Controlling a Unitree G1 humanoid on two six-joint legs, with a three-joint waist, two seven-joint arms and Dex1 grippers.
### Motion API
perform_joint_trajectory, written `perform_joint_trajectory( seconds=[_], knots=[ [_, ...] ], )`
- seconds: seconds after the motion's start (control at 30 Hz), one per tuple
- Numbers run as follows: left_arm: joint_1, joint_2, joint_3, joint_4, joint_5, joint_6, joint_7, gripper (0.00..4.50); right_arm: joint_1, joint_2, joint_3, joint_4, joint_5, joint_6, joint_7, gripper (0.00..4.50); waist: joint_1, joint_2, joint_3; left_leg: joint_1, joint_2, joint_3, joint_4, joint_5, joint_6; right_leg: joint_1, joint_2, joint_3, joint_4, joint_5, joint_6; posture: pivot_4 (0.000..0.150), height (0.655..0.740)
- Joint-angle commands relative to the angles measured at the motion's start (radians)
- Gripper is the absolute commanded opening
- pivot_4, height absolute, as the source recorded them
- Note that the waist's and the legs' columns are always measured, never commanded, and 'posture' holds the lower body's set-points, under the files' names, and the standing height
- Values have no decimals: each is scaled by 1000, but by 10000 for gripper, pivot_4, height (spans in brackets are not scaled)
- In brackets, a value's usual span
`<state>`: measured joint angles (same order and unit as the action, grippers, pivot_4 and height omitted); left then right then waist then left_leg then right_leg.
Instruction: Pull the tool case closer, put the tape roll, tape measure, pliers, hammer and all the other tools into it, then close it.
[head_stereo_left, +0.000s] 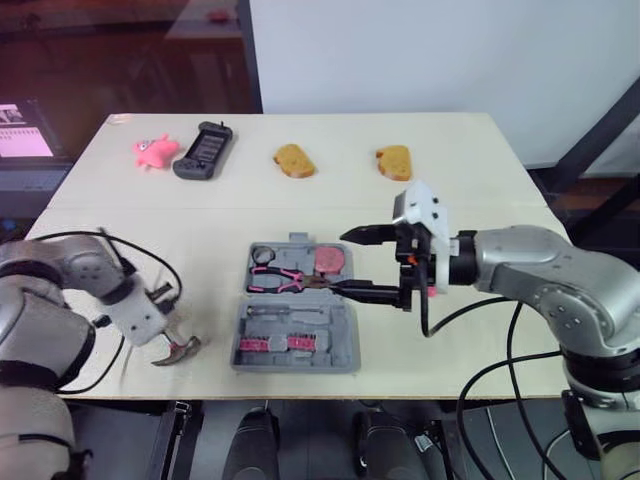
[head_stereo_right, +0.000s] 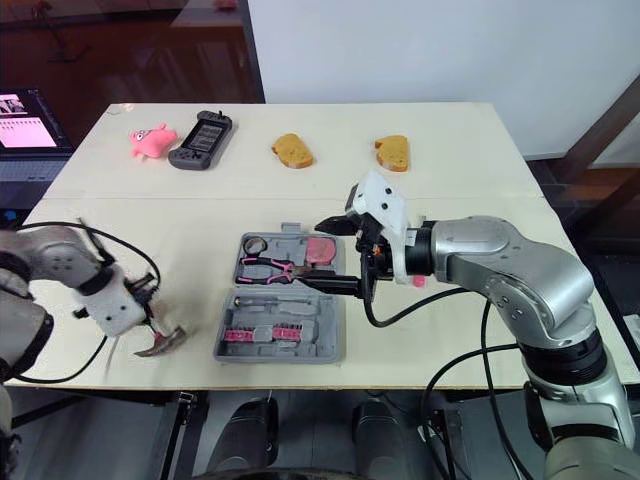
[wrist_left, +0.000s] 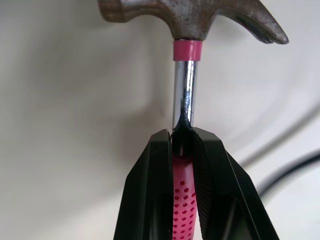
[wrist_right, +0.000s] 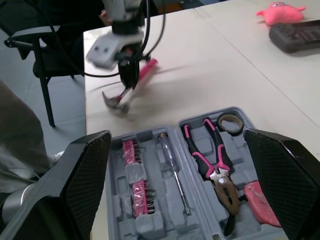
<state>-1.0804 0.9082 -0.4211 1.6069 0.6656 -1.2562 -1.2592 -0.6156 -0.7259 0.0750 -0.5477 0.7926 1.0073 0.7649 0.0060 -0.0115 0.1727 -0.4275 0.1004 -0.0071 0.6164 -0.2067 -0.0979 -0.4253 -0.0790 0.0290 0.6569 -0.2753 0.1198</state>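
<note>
Pale desk (head_stereo_left: 480, 160) holds the open tool case (head_stereo_left: 340, 340) in its middle. Left jaws pinch the hammer (head_stereo_left: 180, 350) near the front edge; right jaws are spread over the case. I think the heavy head might swing and slip out.

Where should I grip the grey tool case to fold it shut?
Probably the front rim of the grey plastic tool case, on the half holding the pink bits, approached from the pale table's near edge: it lies open flat, hinged across its middle, and that rim is farthest from the hinge.
</note>
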Motion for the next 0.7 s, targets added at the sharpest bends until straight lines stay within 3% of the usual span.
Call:
perform_joint_trajectory(
  seconds=[0.03, 0.17, 0.27, 0.3, 0.37, 0.47, 0.57, 0.7],
  knots=[
    [48, 63, 197, -17, -222, 284, -263, 715, -37, 0, 5, 3, -16, -35, 24, 45000, 0, 0, 0, 0, 0, 0, 0, 0, 0, 0, 0, 0, 1, 0, 0, 1500, 7207],
    [153, 108, 321, -133, -372, 616, -336, 707, -49, 5, 21, 22, -29, -50, 44, 45000, -5, -1, 0, 0, 0, -1, 0, 0, 0, 0, 0, 0, 2, 0, 0, 1500, 7207],
    [181, 90, 402, -197, -476, 987, -306, 702, -54, 10, 31, 32, -38, -60, 56, 45000, -1, -2, 0, 0, 0, -1, 1, 0, 0, 0, 0, 0, 4, -1, 0, 1500, 7207],
    [233, 73, 437, -312, -528, 1157, -297, 697, -55, 12, 34, 35, -40, -62, 59, 45000, 0, -2, 0, 0, 0, -1, 1, 0, 0, 0, 0, 0, 5, -1, 0, 1500, 7207],
    [463, 32, 545, -782, -641, 1530, -210, 695, -56, 14, 37, 36, -42, -64, 63, 45000, -5, -2, 0, 0, 0, -2, 1, 0, 0, 0, 0, 0, 5, -1, 0, 1500, 7207],
    [670, -10, 627, -1288, -632, 2028, -4, 692, -54, 14, 37, 33, -40, -64, 67, 45000, -19, -3, 1, 1, 0, -2, 0, 0, 0, 0, -1, 1, 7, -1, 1, 1500, 7207],
    [725, -23, 630, -1536, -683, 2394, 61, 662, -52, 13, 36, 28, -39, -63, 68, 45000, -25, -9, 1, 1, 1, -5, 2, 0, 0, -1, 2, 0, 9, -2, -1, 1500, 7207],
    [726, -66, 646, -1678, -749, 2584, 170, 657, -52, 15, 34, 23, -35, -59, 65, 45000, -23, -9, 1, 2, 1, -5, 2, 0, 0, 0, 3, 0, 9, -2, -1, 1500, 7207]
  ],
)
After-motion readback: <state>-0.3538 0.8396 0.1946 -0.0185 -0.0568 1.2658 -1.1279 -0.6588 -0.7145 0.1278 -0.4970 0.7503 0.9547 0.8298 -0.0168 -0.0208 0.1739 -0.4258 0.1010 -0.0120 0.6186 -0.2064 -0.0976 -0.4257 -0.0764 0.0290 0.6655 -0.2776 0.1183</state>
